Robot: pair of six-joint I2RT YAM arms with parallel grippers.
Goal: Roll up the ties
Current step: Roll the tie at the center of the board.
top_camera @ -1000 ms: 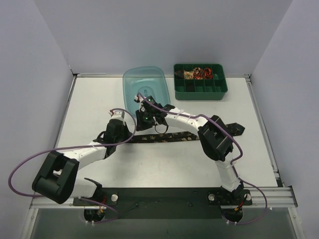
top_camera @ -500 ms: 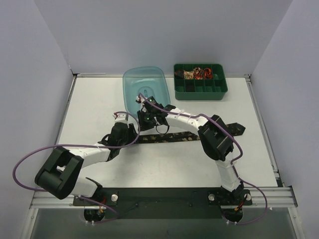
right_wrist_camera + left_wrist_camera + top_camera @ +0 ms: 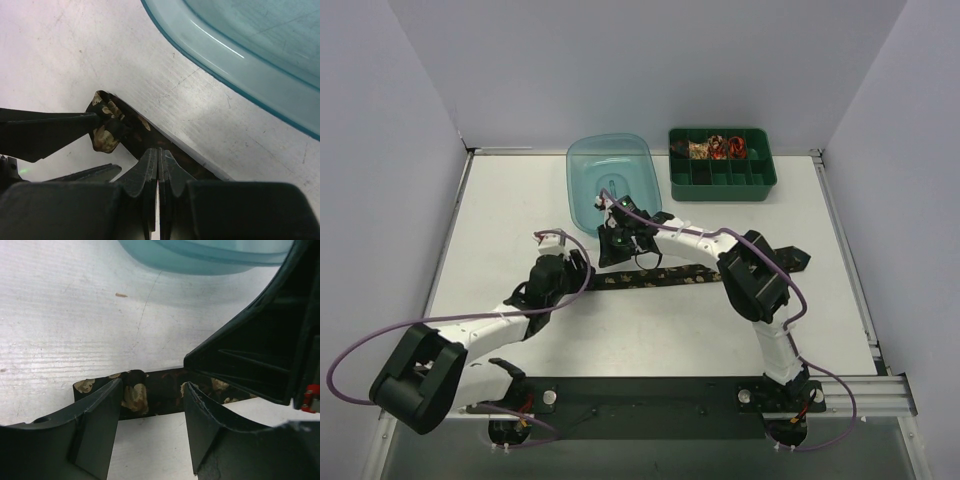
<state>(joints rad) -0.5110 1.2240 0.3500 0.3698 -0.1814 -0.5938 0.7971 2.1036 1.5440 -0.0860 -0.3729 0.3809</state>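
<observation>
Your left gripper [image 3: 152,390] straddles the necktie [image 3: 670,275], jaws apart, holding nothing; right gripper [image 3: 158,155], closed, rests on it. Rolling looks barely started.

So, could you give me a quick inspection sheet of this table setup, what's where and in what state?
Surface: white table, scuffed, with a small speck on it.
Job's things: black patterned tie stretched across the middle, not yet rolled up; rolled ties in the back compartments of the green tray.
Clutter: teal bin left of the tray.
Grippers: left gripper open at the tie's end; right gripper shut, tips down on the tie.
Cables: purple cables looping off both arms.
Surroundings: plain pale walls on three sides.
</observation>
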